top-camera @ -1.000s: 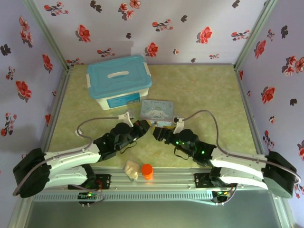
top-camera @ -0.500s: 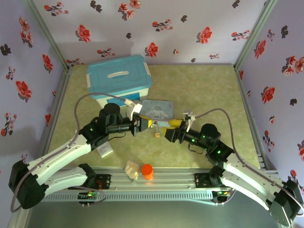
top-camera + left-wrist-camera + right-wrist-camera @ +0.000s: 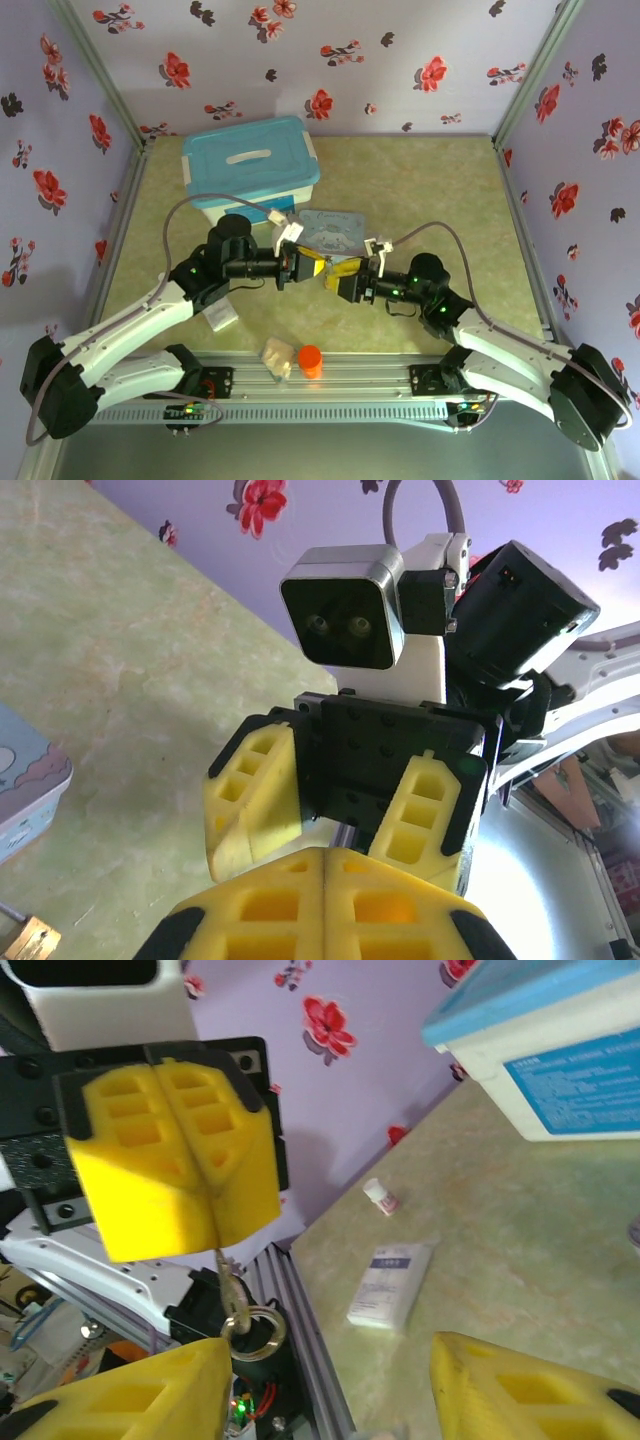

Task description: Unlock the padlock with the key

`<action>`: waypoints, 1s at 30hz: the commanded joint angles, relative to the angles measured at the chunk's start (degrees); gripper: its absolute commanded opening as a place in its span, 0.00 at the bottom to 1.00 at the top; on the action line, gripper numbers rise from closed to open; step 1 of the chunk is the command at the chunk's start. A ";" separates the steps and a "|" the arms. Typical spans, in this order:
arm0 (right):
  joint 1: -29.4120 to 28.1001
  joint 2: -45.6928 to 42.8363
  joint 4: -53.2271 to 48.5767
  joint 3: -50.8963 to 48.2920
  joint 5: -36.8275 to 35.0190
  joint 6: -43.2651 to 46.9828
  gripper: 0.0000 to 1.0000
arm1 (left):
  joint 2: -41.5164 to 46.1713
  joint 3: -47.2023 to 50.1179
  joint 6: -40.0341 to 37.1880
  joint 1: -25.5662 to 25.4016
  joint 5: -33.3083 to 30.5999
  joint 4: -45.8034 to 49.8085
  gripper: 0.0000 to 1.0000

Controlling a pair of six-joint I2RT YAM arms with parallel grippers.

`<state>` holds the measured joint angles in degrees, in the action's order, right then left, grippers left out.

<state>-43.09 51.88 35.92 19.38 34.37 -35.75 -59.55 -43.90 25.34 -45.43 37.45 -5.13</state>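
Note:
My left gripper [image 3: 308, 265] is shut on the key [image 3: 224, 1278], a thin dark sliver hanging from its fingertip seam [image 3: 214, 1244] with a small metal ring [image 3: 252, 1330] below it. My right gripper [image 3: 342, 274] faces it tip to tip and stands open, its yellow fingers [image 3: 120, 1390] spread wide on either side of the key. In the left wrist view the shut left gripper [image 3: 325, 855] points at the open right gripper [image 3: 330, 830]. The brass padlock [image 3: 30, 942] lies on the table beside the pale blue tin [image 3: 335, 228], below the grippers.
A white box with a blue lid [image 3: 250, 170] stands at the back left. A white packet [image 3: 392, 1285] and a small white bottle [image 3: 380, 1196] lie on the table left of the arms. An orange cylinder [image 3: 310, 360] and a beige lump [image 3: 277, 357] sit at the front rail.
Both arms rose. The right gripper then slid left until its open fingers met the left gripper's tips. The padlock stayed on the table.

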 commanded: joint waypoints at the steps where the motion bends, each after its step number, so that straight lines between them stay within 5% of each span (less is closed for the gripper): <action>1: 0.24 0.44 9.18 -0.78 0.58 -3.36 0.52 | -0.09 1.99 3.93 0.40 1.57 -10.19 0.00; 9: -0.23 5.92 26.49 -1.31 -3.67 -13.55 0.46 | -0.40 5.69 10.66 0.59 -2.55 -23.17 0.00; 30: -3.32 9.69 33.79 -0.24 -9.14 -13.74 0.29 | -0.88 8.34 16.35 0.87 -5.46 -31.52 0.00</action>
<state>-46.13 60.49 63.94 18.04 27.44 -48.77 -60.53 -36.14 40.58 -44.97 32.12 -32.99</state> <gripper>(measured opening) 0.305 0.043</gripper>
